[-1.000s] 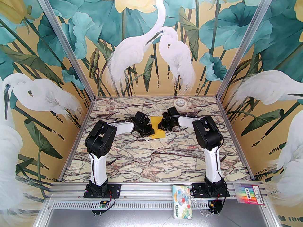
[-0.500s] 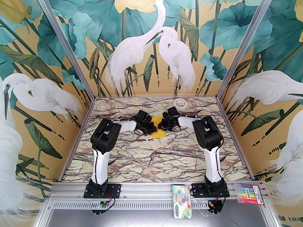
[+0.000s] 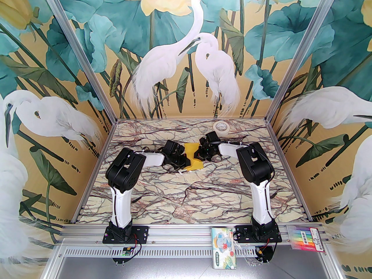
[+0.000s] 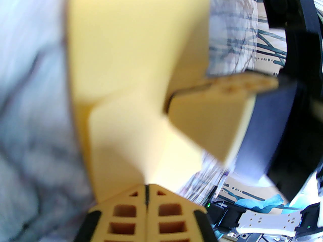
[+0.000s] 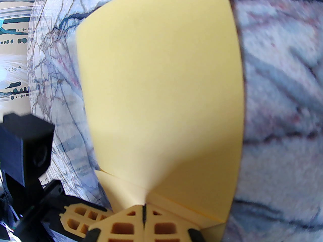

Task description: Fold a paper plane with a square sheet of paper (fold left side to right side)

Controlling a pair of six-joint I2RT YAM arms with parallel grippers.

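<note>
The square sheet of paper (image 3: 192, 155) is bright yellow and lies in the middle of the marble table (image 3: 186, 193), bent and partly lifted between the two grippers. My left gripper (image 3: 184, 159) presses on its left side; in the left wrist view the shut fingertips (image 4: 146, 186) press on the paper (image 4: 131, 59). My right gripper (image 3: 198, 153) pinches the right side; in the right wrist view its gripper (image 5: 144, 207) is shut on the paper (image 5: 161, 84). The left gripper's fingers (image 5: 75, 219) show at the lower left there. There is no paper plane yet.
A cream tape roll (image 3: 221, 126) lies at the back of the table behind the right gripper. A tissue pack (image 3: 224, 248) and a pack of markers (image 3: 305, 238) rest on the front rail. Painted walls close in the table on three sides.
The left arm swung its gripper right over the paper half a second ago, then came back left. The right arm has stayed put.
</note>
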